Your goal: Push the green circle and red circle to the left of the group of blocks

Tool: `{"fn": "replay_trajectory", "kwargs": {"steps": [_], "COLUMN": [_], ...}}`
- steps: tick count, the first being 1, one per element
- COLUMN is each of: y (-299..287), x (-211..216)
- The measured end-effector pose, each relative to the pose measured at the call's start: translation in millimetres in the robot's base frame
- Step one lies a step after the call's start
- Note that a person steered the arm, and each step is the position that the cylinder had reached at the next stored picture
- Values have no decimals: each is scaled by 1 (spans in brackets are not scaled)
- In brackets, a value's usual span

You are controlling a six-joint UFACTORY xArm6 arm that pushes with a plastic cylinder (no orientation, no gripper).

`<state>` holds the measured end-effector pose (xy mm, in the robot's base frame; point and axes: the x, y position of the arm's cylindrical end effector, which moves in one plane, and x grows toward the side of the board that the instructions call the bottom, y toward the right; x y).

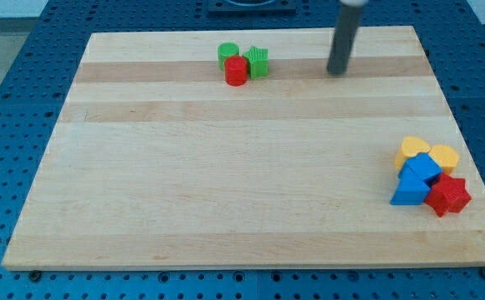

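Tip [336,72] right of red circle [237,71] (green circle [227,55] touching it)

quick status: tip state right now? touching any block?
My tip: no gripper, holds nothing, touches no block. It sits near the view's top, to the view's right of the green circle, red circle and second green block.

Wooden board [226,183] with green-and-red cluster [242,63], yellow-blue-red cluster [428,175]

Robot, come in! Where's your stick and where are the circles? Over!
My tip near view's top, right of trio, touching nothing. Green circle, red circle bunched with another green block. Nothing between. Over.
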<state>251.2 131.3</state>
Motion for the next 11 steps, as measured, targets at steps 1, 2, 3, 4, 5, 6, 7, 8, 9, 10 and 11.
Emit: {"fn": "replay_trajectory", "kwargs": {"steps": [1, 2, 3, 4, 5, 6, 7, 8, 9, 10, 11], "y": [-9, -82, -111, -164, -177, -185, -203, -203, -184, -149, -107], "x": [-44, -31, -26, -42, -47, -52, -52, -49, 4, 69, 154]}}
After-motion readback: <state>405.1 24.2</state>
